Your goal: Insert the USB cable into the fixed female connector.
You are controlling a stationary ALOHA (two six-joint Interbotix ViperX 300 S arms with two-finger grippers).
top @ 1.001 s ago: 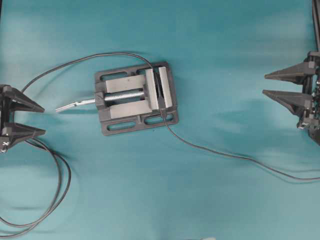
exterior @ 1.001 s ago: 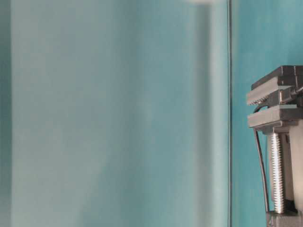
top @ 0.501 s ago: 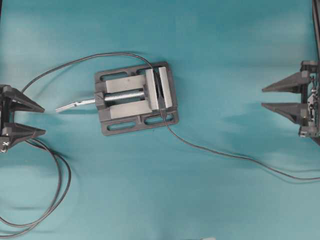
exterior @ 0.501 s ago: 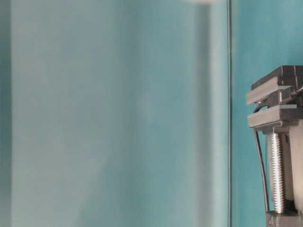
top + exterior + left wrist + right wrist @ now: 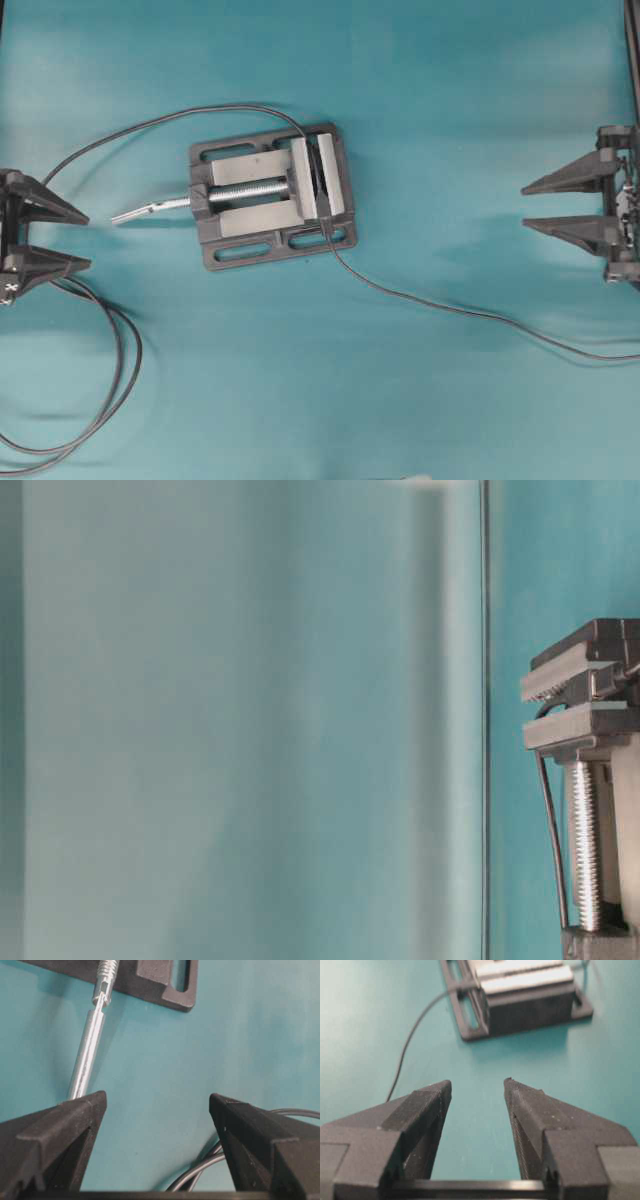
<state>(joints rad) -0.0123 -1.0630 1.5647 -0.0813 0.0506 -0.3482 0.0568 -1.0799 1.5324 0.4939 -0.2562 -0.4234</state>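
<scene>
The right gripper [image 5: 528, 207] has swung level since the earlier frame, jaws spread and empty like the left gripper [image 5: 84, 240], while the vise [image 5: 272, 195] clamps the fixed female connector [image 5: 598, 682] steady for insertion.

Mostly blurry teal backdrop here. A grey vise [image 5: 590, 720] sits at the right edge, cut off by the frame, with a small dark connector [image 5: 598, 683] pinched between its jaw plates. Below them runs its silver threaded screw [image 5: 585, 845]; a thin dark cable [image 5: 550, 830] hangs just left of that.
</scene>
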